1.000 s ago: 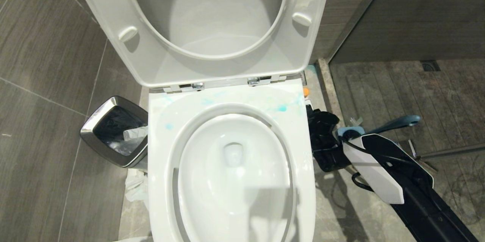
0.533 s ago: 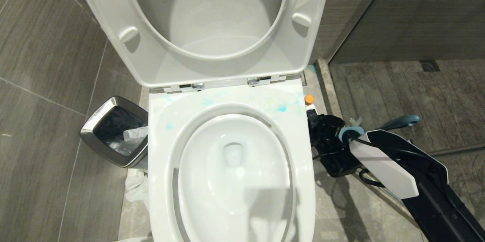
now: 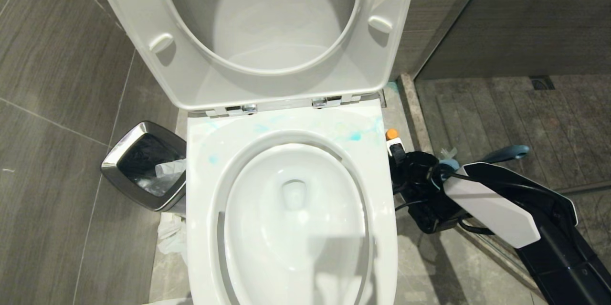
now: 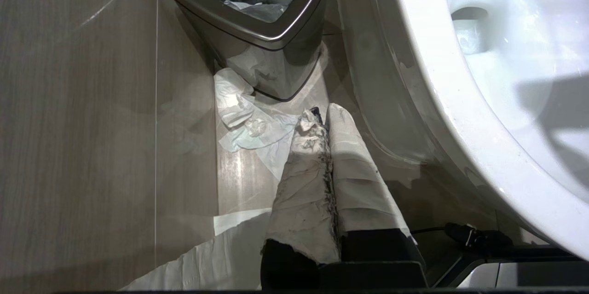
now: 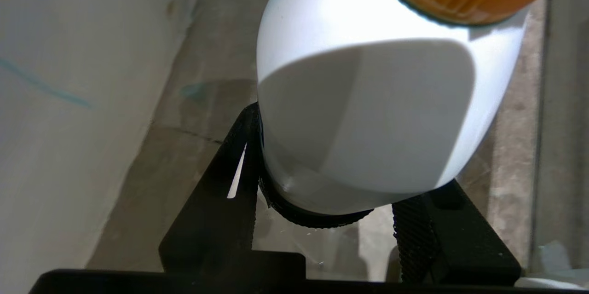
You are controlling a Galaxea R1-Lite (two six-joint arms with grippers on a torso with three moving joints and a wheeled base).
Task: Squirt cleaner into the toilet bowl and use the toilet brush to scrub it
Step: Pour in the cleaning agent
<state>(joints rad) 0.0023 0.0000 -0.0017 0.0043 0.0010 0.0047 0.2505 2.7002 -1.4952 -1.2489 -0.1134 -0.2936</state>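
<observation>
the grey tiled floor (image 3: 57, 162) carries the toilet bowl (image 3: 200, 176); left of the bowl stands a steel-rimmed waste bin (image 3: 143, 164). crumpled white paper (image 3: 169, 238) lies beside the bowl, just below the bin.

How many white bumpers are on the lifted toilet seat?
2. One bumper sits on the seat's left side, the other bumper on its right side, both facing out from the raised seat. The seat's top runs out of view, so more may be hidden.
</observation>
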